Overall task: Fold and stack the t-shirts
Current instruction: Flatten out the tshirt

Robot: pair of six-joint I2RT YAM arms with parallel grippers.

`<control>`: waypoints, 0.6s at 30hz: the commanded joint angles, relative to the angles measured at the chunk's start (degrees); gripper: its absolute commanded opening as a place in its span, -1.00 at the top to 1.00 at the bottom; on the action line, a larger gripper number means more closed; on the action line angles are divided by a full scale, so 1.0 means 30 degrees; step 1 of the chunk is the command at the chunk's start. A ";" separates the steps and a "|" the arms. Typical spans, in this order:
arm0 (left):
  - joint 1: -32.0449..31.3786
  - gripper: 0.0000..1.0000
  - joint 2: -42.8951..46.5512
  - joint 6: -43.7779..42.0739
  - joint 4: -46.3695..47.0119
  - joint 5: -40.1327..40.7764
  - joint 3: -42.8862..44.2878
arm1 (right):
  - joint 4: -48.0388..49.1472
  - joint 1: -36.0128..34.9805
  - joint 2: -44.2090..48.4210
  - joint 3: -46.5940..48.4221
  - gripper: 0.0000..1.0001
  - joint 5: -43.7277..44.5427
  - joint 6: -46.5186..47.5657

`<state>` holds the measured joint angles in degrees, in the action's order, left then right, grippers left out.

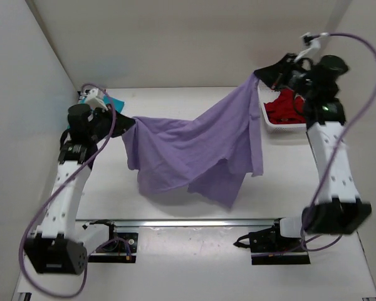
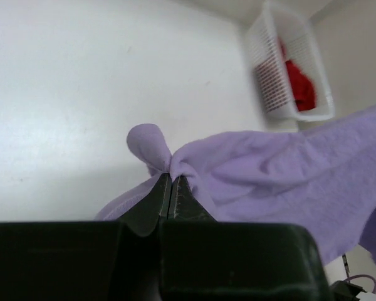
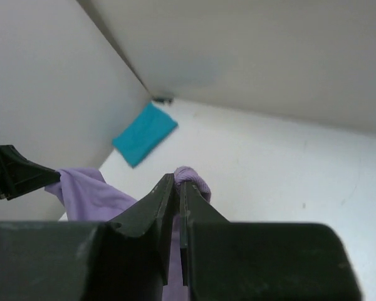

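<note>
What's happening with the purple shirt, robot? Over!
Left gripper and right gripper both shut on lavender t-shirt, stretched between them. Teal t-shirt folded, far left. Dark red t-shirt in white basket, off to the side.

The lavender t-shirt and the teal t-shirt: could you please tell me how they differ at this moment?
The lavender t-shirt hangs stretched between the left gripper and right gripper; the teal t-shirt lies on the table, ungripped. The lavender one is unfolded and draping; the teal one is a compact folded rectangle. Both are plain cloth.
</note>
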<state>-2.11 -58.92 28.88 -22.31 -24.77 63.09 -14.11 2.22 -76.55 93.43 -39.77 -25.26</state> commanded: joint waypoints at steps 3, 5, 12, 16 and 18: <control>-0.0176 1.00 -0.6368 0.0008 0.1838 -0.0002 -0.1225 | 0.2184 -0.0504 -0.5793 -0.1584 0.99 -0.0251 -0.0108; 0.0465 0.87 -0.9061 0.1206 0.3673 0.0084 -0.1311 | 0.1573 -0.0593 -0.9123 -0.0738 1.00 0.0190 0.0156; -0.0553 -0.06 -0.9399 0.1624 0.2837 0.4796 0.1088 | -0.2388 -0.0593 -1.3012 0.4455 0.72 0.4256 0.0889; -0.1257 -0.24 -0.6884 0.2149 0.3652 0.4715 -0.1858 | -0.1981 -0.1115 -0.9680 0.1188 0.21 0.6399 0.0159; -0.1668 -0.16 -0.5415 0.2265 0.4036 0.4830 -0.4236 | 0.0178 -0.1588 -0.7479 -0.3170 0.17 0.6663 -0.0544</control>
<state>-5.56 -81.49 34.83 -11.14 -12.36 57.23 -19.81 -0.27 -111.39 93.95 -24.16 -24.84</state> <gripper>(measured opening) 0.599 0.409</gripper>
